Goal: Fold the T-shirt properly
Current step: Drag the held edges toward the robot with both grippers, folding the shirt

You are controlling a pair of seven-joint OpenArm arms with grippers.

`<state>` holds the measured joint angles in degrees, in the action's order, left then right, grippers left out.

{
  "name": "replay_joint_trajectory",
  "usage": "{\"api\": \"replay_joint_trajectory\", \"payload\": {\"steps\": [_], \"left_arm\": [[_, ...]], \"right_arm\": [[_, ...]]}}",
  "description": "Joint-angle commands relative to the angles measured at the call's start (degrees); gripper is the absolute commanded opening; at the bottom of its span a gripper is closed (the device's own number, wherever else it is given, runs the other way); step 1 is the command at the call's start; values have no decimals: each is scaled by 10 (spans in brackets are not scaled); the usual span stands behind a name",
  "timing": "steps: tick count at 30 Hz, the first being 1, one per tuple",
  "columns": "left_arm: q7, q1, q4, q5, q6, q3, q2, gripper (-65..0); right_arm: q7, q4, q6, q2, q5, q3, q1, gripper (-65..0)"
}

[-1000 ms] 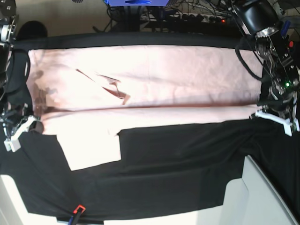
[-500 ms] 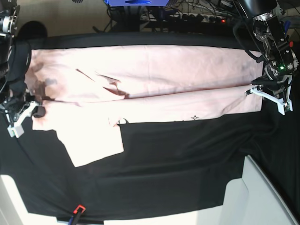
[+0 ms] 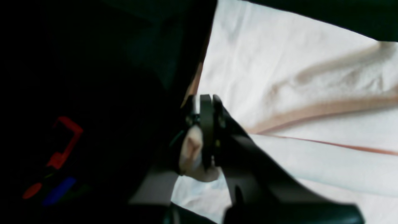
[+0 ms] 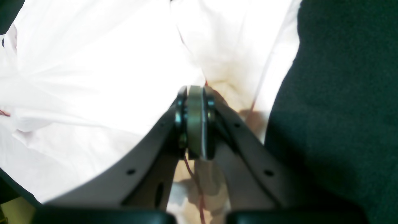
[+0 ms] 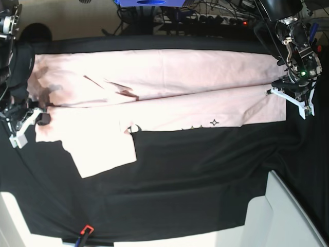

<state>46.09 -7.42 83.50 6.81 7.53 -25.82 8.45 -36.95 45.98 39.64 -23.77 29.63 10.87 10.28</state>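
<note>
The pale pink T-shirt [image 5: 169, 87] lies stretched sideways across the black table cloth [image 5: 205, 175], with one sleeve [image 5: 103, 152] hanging toward the front. Its near long edge is lifted and turned over, and bits of black lettering [image 5: 205, 124] show along that edge. My left gripper [image 5: 275, 92] is at the shirt's right end, shut on a pinch of pink cloth [image 3: 194, 155]. My right gripper [image 5: 36, 117] is at the left end, shut on the shirt's edge [image 4: 217, 90]. In both wrist views the fingertips [image 3: 205, 124] [image 4: 195, 124] are pressed together over the cloth.
White box shapes stand at the front right [image 5: 288, 216] and front left [image 5: 13, 221]. A red and blue tool [image 5: 84, 232] lies at the front edge. Cables and a power strip [image 5: 205, 20] run behind the table.
Both grippers have carried the shirt's near edge toward the back of the table. The fold line has moved back, and the turned-over strip now shows black lettering.
</note>
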Motion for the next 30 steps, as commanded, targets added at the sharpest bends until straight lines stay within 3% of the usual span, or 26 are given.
{"api": "replay_joint_trajectory", "payload": {"steps": [1, 7, 28, 30], "left_arm": [[-12, 12, 6, -10, -7, -3, 13, -650], [-44, 21, -9, -11, -7, -2, 9, -650], [-48, 29, -57, -11, -7, 20, 21, -650], [-48, 30, -57, -11, -7, 20, 21, -618]], "right_arm": [[9, 10, 4, -12, 8, 4, 7, -649], [-3, 10, 4, -6, 8, 4, 0, -649], [-4, 10, 4, -9, 8, 4, -5, -640], [-20, 10, 4, -8, 8, 4, -5, -635]]}}
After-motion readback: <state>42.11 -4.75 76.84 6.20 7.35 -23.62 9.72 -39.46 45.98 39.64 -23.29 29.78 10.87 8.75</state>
